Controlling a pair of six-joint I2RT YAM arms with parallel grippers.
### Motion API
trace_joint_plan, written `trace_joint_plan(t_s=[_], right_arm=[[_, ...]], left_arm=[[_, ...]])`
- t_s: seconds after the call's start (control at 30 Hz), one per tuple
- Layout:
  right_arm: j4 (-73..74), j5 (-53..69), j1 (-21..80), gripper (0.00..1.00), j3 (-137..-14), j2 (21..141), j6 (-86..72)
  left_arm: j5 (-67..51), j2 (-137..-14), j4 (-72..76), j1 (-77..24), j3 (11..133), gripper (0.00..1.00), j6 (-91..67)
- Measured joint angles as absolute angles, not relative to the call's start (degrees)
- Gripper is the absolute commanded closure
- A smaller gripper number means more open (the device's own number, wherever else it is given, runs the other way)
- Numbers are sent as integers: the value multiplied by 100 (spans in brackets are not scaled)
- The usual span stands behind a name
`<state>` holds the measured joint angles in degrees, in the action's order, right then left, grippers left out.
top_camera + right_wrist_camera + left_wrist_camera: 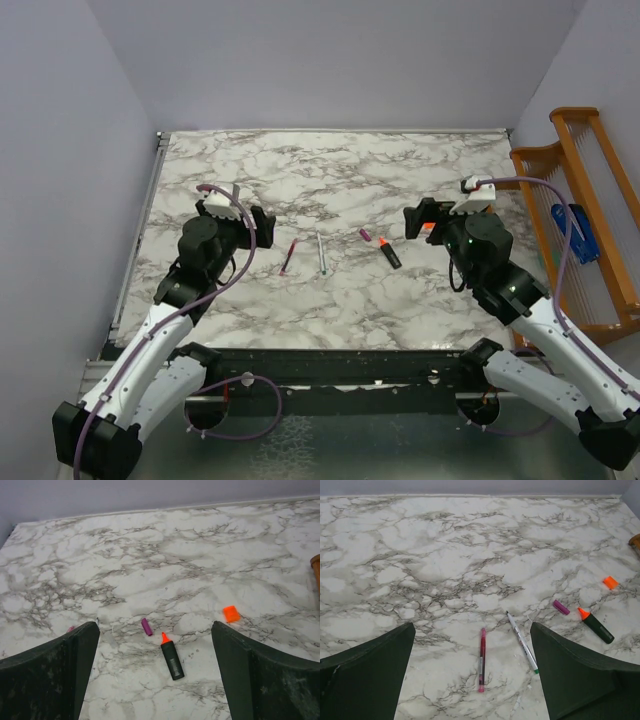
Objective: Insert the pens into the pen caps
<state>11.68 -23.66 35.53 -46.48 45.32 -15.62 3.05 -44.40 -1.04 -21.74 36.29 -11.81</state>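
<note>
Small orange plastic cap (428, 228) part-hidden overhead behind right gripper (412, 218); one small magenta plastic cap (366, 235). Three pens: slim red-pink pen (288, 256), slim silver-grey pen (321, 254), stubby black orange-tipped marker (390, 254). Right and left gripper (262, 222) fingers spread, empty.

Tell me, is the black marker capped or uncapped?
Uncapped. The marker lies flat with its orange tip bare, and the orange cap lies apart from it, not touching.

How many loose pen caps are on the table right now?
2. The purple cap lies just left of the black marker's orange tip. The orange cap sits apart from both, farther to the right. No others are visible.
</note>
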Motion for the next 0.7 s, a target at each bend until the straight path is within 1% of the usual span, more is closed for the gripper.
trace_joint_plan(t_s=[0.2,0.47,0.53,0.63,0.7], right_arm=[[1144,-2681,3553,0,-4650,4665,-1437],[952,-2403,3553,0,-4650,4731,-923],[904,-2189,3553,0,-4654,4783,-888],[915,-1922,3553,0,-4716,5022,-893],[915,-1789,3553,0,-4742,5199,-895]], left_arm=[[296,-4560,-196,-2171,3688,2,-1092],[-242,-4709,-187,-2169,3715,3,-888],[-322,-5059,-364,-2171,3883,4,-838],[-434,-5913,-781,-2169,4346,7,-731],[-545,-6429,-1026,-2169,4532,10,-690]])
